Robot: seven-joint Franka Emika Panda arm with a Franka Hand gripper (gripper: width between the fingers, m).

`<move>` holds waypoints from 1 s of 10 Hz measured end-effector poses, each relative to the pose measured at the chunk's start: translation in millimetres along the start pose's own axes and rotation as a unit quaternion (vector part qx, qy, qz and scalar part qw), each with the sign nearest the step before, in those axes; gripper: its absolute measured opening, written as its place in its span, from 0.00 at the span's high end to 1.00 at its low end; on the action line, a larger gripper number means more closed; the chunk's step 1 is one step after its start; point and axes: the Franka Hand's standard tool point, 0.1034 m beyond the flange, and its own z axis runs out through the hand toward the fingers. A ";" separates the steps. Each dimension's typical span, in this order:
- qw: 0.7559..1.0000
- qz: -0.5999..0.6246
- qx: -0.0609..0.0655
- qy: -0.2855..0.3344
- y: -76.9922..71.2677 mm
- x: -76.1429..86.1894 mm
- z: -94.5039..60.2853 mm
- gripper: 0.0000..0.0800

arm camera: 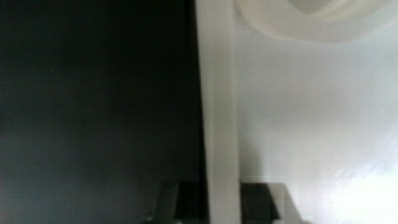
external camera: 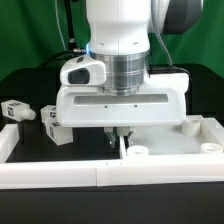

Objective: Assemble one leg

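— Over at the exterior view's left, three legs lie on the bench [external camera: 30,150]: nearest leg [external camera: 53,124] just beside the arm's wrist housing [external camera: 120,100], second leg [external camera: 15,110] further out. None is held, none is near a socket.

— So what are the fingers [arm camera: 182,204] on?

— Not a leg. Wrist view shows them narrow, one each side of the thin edge wall of the tray-like piece [arm camera: 302,120]. Pinching it, not just straddling w/ a gap, though the pads sit at the frame's edge & are blurred.

— Risks, then?

— Judgement only. 1) If the grip is light & the arm drags or lifts the tray-like piece, the wall could slip out or the piece could yaw, since it's taken at one edge, off its middle. 2) The piece sits close to the white front rail [external camera: 60,176]; a push that way prob. jams it vs. the rail. 3) The wrist housing is wide & low; a sweep toward the exterior view's left may knock the nearest leg out of easy reach.

— And the round socket [arm camera: 329,14]?

— Open, nothing in it. Leg step looks not yet begun, so any skew of the piece now likely means misalignment at insertion.
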 end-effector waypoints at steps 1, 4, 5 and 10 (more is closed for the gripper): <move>1.000 0.000 0.000 0.000 0.1 0.0 0.0 0.93; 1.000 -0.021 0.003 -0.011 -4.8 -4.0 -12.9 0.59; 0.999 -0.040 0.005 -0.009 -0.4 -5.6 -25.0 0.37; 0.985 -0.175 0.006 -0.009 17.6 -9.1 -54.8 0.19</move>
